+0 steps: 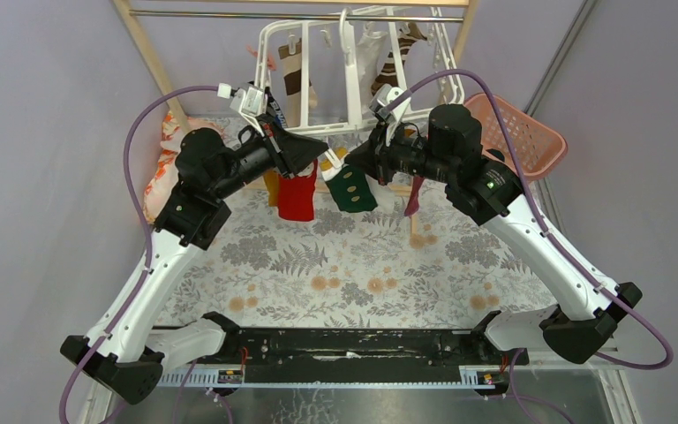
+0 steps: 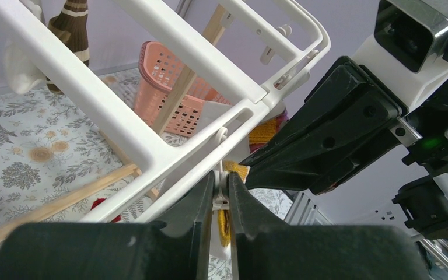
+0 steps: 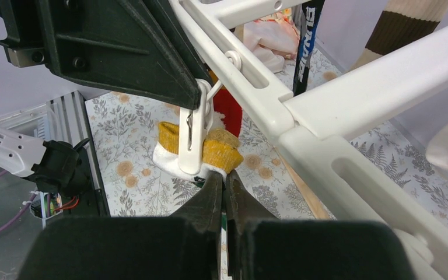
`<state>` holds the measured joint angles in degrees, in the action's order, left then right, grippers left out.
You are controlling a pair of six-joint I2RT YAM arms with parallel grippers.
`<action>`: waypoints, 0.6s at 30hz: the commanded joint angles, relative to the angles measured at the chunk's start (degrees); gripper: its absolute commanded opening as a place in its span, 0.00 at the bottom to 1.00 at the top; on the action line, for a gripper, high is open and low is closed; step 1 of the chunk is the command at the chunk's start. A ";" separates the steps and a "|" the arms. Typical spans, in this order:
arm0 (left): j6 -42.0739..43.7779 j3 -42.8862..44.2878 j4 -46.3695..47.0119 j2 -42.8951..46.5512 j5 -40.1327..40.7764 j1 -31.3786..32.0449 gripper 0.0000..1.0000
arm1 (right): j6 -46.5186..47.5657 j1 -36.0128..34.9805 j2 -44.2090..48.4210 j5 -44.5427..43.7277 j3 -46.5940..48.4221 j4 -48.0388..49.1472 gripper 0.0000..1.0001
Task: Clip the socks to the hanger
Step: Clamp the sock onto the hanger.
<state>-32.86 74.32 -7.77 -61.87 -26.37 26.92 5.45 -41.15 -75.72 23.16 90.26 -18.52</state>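
Soft, even light fills all three views, leaving only faint shadows. Close to each wrist camera, the black bodies of the left gripper (image 2: 221, 178) and right gripper (image 3: 224, 178) blur. The clip (image 3: 191, 140) and yellow-cuffed sock (image 3: 221, 149) at their fingertips are sharp, and the hanger (image 2: 192, 49) bars beyond gleam bright white.

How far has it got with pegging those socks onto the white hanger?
Done: a red sock and brown-striped socks hang from the hanger. In hand: the left gripper pinches a clip over the yellow-and-white cuff of a green sock that the right gripper holds. Left: releasing that clip so it bites. I can't tell whether loose socks remain.
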 commanded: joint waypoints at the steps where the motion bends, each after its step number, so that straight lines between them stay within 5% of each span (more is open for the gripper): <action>1: -0.01 0.80 -5.92 0.11 -5.51 0.67 0.21 | -1.00 0.07 1.32 0.86 1.24 4.42 0.00; 13: 0.23 1.17 -6.27 0.54 -4.02 0.68 0.52 | -0.96 0.09 1.02 0.66 0.90 4.73 0.00; 18: 0.30 1.18 -6.26 0.50 -4.11 0.68 0.58 | -1.04 0.07 0.80 0.37 0.54 4.86 0.00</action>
<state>-32.67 74.81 -13.37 -61.78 -28.67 27.33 5.04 -40.88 -75.72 23.20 90.21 -17.28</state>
